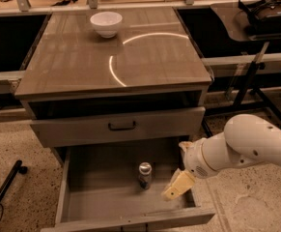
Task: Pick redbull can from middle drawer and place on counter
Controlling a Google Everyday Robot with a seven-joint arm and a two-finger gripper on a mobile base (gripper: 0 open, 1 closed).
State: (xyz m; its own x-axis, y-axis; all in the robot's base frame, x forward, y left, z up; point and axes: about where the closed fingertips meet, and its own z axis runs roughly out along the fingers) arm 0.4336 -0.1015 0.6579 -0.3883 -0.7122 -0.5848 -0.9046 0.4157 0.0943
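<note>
Redbull can (145, 175) stands upright on the bare bottom of the middle drawer (101, 204), which is pulled well out at the near edge of the scene. The can is right of the middle of the drawer floor, clear of every wall, with its shiny top facing up.

Just beside it on the right, inside the drawer and low down, hangs the gripper (177, 186) on its white arm (248, 144). A visible gap lies between it and the can, so it has no hold on it. The gripper is fully open.

The can is likely light and thin-walled, stiff enough if full but easy to dent if empty. Its slim, smooth body should be slippery and quick to tip at a sideways nudge. The best hold looks to be around the middle of the body, squeezed evenly from both sides, not at the rim.

Behind it, the closed drawer front (122, 125) with its black handle overhangs the lift path. Farther back, the counter (72, 66) offers broad bare space in front of the white bowl (106, 23).
</note>
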